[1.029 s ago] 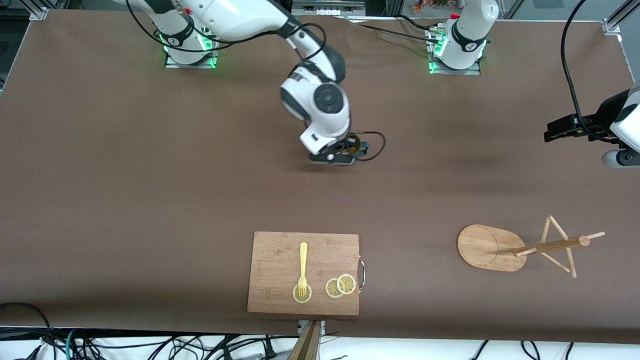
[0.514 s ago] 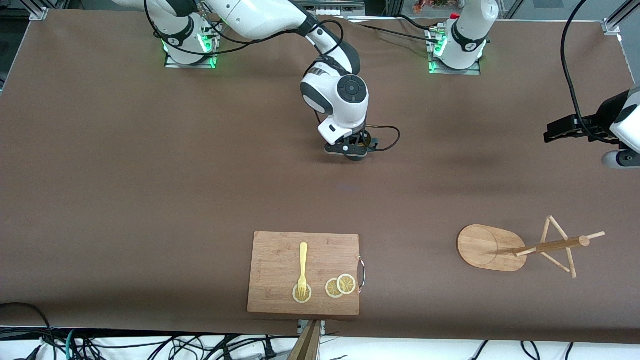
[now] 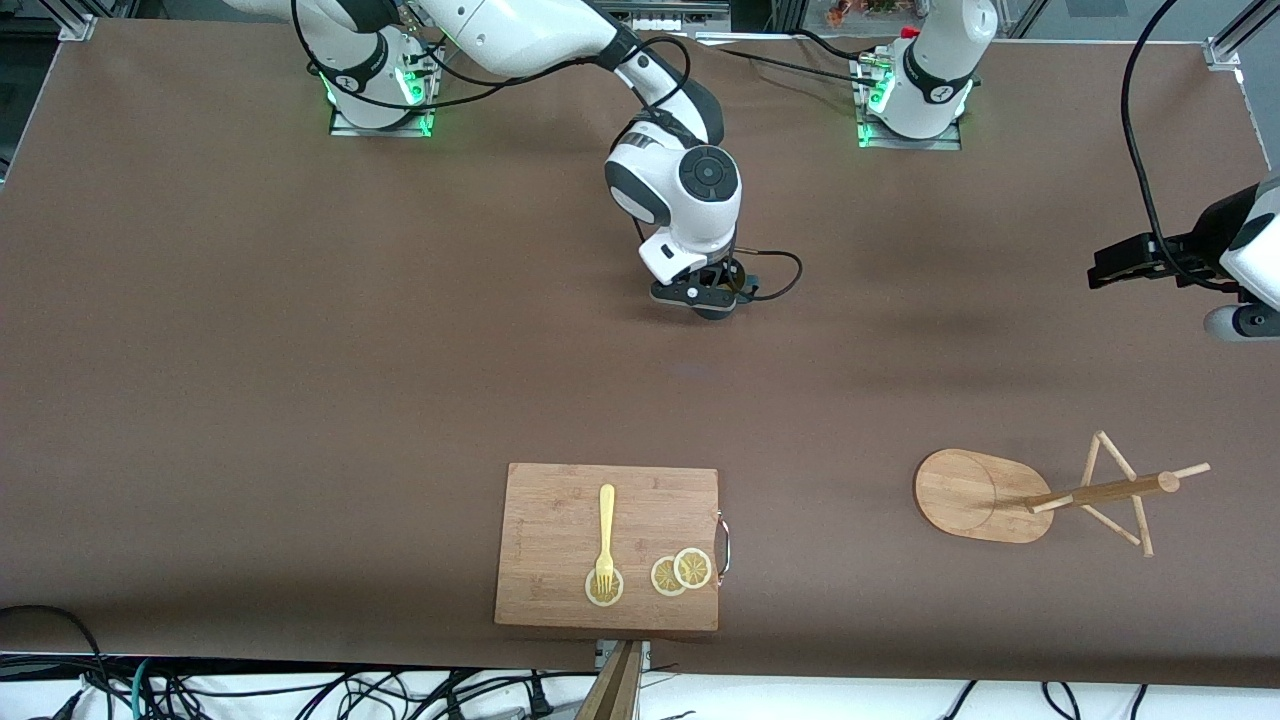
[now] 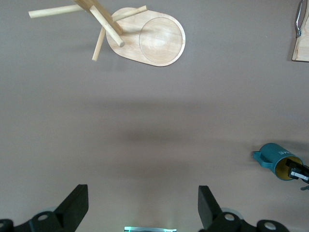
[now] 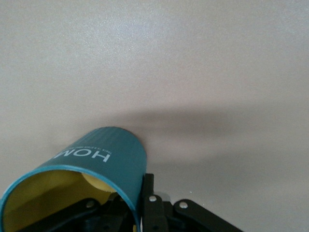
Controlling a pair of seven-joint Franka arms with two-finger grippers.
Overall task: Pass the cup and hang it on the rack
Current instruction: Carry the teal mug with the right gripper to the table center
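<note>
The dark teal cup (image 5: 104,157) with a mustard-yellow inside hangs tilted just over the middle of the table. My right gripper (image 5: 140,193) is shut on its rim, one finger inside and one outside. From the front the hand hides most of the cup (image 3: 738,288) under the right gripper (image 3: 710,300). The cup (image 4: 276,157) also shows in the left wrist view. The wooden rack (image 3: 975,497) stands near the front edge toward the left arm's end, and its base (image 4: 147,41) and pegs show in the left wrist view. My left gripper (image 3: 1102,268) waits open over that end, its fingers (image 4: 77,205) wide apart with nothing between them.
A wooden cutting board (image 3: 545,510) lies near the front edge, with a yellow fork (image 3: 606,535) and lemon slices (image 3: 682,572) on it. A black cable (image 3: 785,275) loops beside the right hand. Bare brown table lies between the cup and the rack.
My right arm has carried the cup toward the left arm's end of the table, most of it in the first half second. The left arm has not moved.
</note>
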